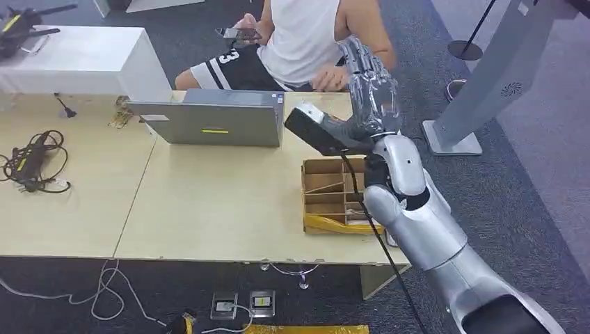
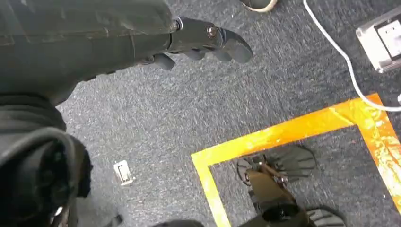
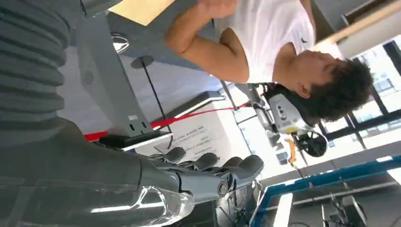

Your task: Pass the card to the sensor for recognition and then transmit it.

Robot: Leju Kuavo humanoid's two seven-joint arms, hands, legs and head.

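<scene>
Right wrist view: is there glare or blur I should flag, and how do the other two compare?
Right wrist view: windows behind the person blow out white. Head view: evenly lit; raised right hand slightly soft. Left wrist view: dim, left hand dark against grey carpet.

A laptop (image 1: 216,117) sits at the back of the table (image 1: 202,209). A box (image 1: 332,196) (with little slots) sits to its right. A person (image 1: 299,42) sits behind.

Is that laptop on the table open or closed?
Open: the laptop has its lid raised, its grey back facing the camera. The screen itself cannot be seen.
</scene>
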